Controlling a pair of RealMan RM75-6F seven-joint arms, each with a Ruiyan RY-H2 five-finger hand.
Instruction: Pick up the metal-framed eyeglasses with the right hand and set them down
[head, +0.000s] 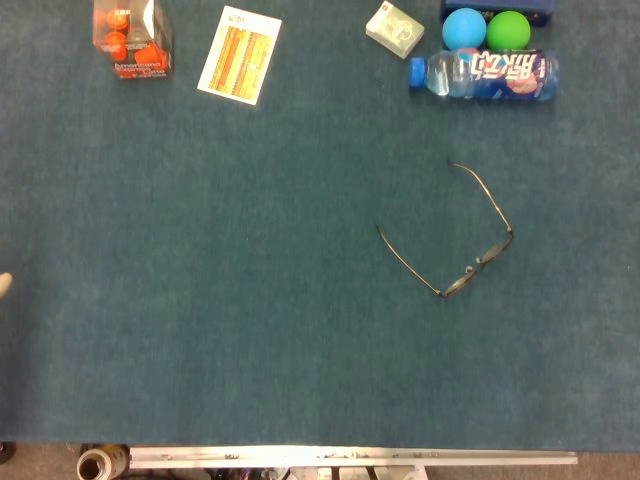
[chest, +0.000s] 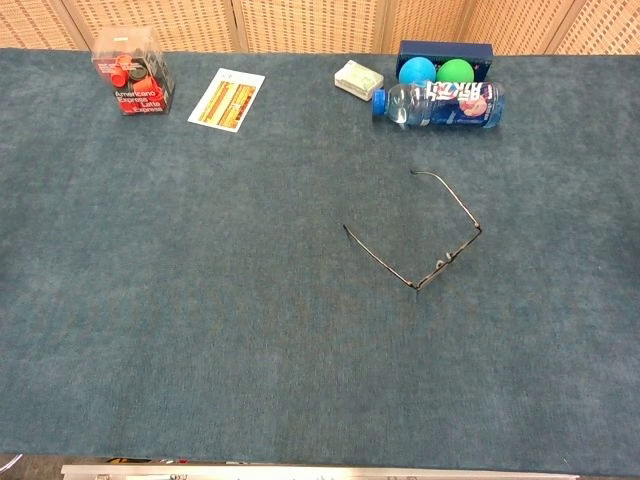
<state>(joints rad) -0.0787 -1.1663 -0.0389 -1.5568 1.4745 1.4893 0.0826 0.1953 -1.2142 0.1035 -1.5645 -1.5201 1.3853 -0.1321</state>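
Observation:
The metal-framed eyeglasses (head: 476, 264) lie on the blue-green tablecloth right of centre, temples unfolded and pointing toward the far left; the chest view shows the eyeglasses (chest: 447, 260) lying the same way. Nothing touches them. Of my left hand (head: 4, 284) only a pale fingertip shows at the left edge of the head view, far from the glasses, so how it stands is unclear. My right hand appears in neither view.
Along the far edge stand a clear box of red capsules (head: 132, 38), a striped card (head: 239, 54), a small white box (head: 394, 29), a lying water bottle (head: 486, 75), and a blue ball (head: 463, 28) and green ball (head: 508, 30) in a tray. The table's front edge (head: 350, 457) runs below.

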